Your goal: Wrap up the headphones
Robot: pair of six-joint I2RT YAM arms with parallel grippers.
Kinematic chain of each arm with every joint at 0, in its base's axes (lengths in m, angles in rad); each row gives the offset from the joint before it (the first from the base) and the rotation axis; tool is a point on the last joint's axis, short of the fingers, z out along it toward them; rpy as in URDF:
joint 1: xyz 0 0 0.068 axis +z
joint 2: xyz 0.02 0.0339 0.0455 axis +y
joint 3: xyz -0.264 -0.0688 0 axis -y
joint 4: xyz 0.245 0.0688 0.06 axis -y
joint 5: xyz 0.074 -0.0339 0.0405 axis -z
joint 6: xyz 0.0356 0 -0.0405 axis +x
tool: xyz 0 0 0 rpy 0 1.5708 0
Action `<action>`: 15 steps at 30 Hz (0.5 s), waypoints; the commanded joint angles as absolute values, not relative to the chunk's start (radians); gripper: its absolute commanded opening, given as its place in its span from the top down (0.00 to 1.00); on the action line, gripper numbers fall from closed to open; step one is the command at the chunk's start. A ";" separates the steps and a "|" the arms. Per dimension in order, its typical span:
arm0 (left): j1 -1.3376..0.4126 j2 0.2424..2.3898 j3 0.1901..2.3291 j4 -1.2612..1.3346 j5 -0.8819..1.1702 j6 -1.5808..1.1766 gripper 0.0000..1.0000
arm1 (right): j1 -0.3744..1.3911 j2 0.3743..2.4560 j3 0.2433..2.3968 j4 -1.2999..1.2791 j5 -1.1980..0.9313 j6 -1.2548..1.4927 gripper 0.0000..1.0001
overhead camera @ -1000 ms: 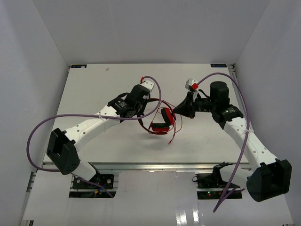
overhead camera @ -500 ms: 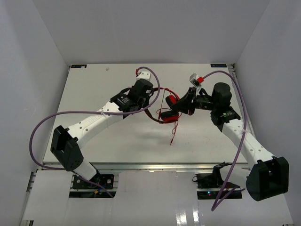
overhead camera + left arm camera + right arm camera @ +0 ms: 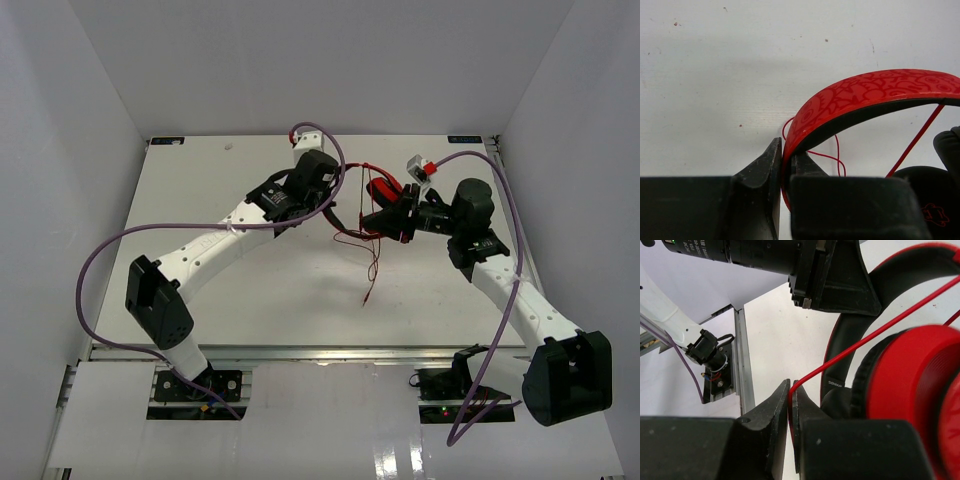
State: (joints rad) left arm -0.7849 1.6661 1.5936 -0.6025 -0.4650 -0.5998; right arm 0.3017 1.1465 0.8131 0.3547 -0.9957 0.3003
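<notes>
The red headphones (image 3: 378,190) hang above the table's far middle, held between both arms. My left gripper (image 3: 340,205) is shut on the red, black-lined headband (image 3: 860,100), which arcs to the right in the left wrist view. My right gripper (image 3: 383,222) is shut on the thin red cable (image 3: 865,340), which runs taut from the jaws up past the red ear cup (image 3: 912,390). The rest of the cable (image 3: 372,265) dangles down to the table, its plug end near the middle (image 3: 366,298).
The white table (image 3: 200,190) lies below, with grey walls on the left, right and back. Thick purple robot cables (image 3: 100,270) loop beside each arm. A metal rail (image 3: 300,350) runs along the near edge.
My left gripper has moved away from the near edge toward the table's back, carrying the headphones up and back. The cable now trails lower behind them.
</notes>
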 commanded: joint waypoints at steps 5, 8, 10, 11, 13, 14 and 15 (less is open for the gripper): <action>-0.751 1.672 1.718 -0.479 -0.614 -0.787 1.00 | 0.302 1.125 0.795 0.395 -1.127 0.324 0.89; -0.750 1.705 1.771 -0.489 -0.616 -0.811 1.00 | 0.298 1.117 0.796 0.389 -1.130 0.312 0.89; -0.752 1.724 1.811 -0.510 -0.625 -0.830 1.00 | 0.296 1.108 0.791 0.371 -1.129 0.295 0.89; -0.751 1.734 1.827 -0.524 -0.631 -0.842 1.00 | 0.296 1.104 0.785 0.365 -1.127 0.286 0.89; -0.750 1.745 1.871 -0.550 -0.654 -0.863 1.00 | 0.298 1.099 0.776 0.359 -1.123 0.268 0.89; -0.747 1.750 1.881 -0.561 -0.655 -0.875 1.00 | 0.296 1.096 0.771 0.358 -1.121 0.263 0.89; -0.746 1.752 1.889 -0.566 -0.654 -0.879 1.00 | 0.296 1.091 0.766 0.356 -1.120 0.259 0.89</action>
State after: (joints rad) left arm -0.7823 1.7797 1.7896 -0.6324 -0.5501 -0.7559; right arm 0.2882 1.1308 0.7940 0.3771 -1.0248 0.2872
